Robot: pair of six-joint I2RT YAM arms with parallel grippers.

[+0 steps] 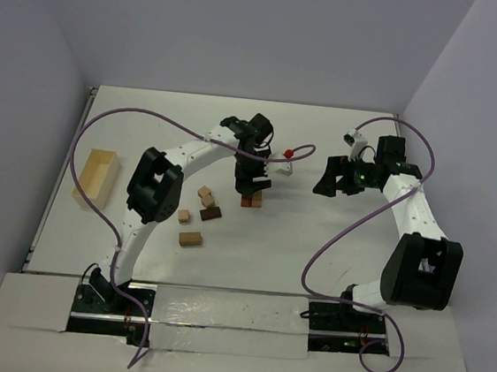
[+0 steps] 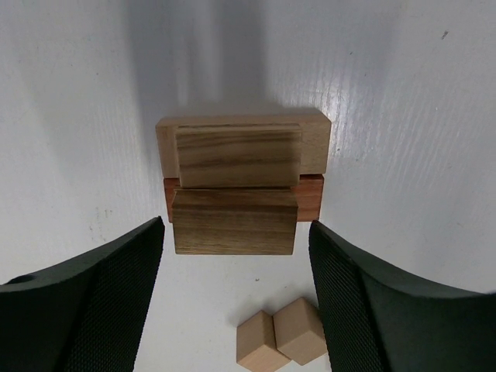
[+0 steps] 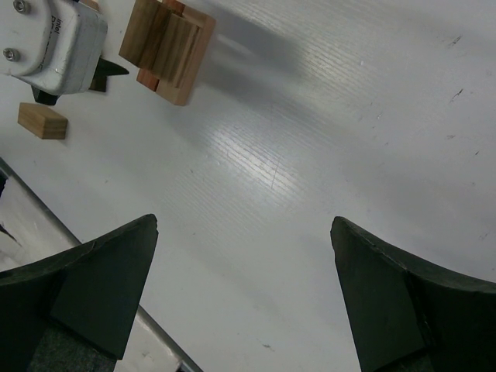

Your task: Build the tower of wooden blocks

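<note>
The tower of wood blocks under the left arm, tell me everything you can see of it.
The tower is a low two-layer stack on the white table. Below, a tan block and a reddish-brown block lie side by side, touching; a darker, grained brown block lies along each. All lie flat. The left end effector straddles it, open, with gaps at both sides.

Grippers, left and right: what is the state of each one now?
Left gripper: open, holding nothing, above the tower.
Right gripper: open, holding nothing, over the table.
</note>
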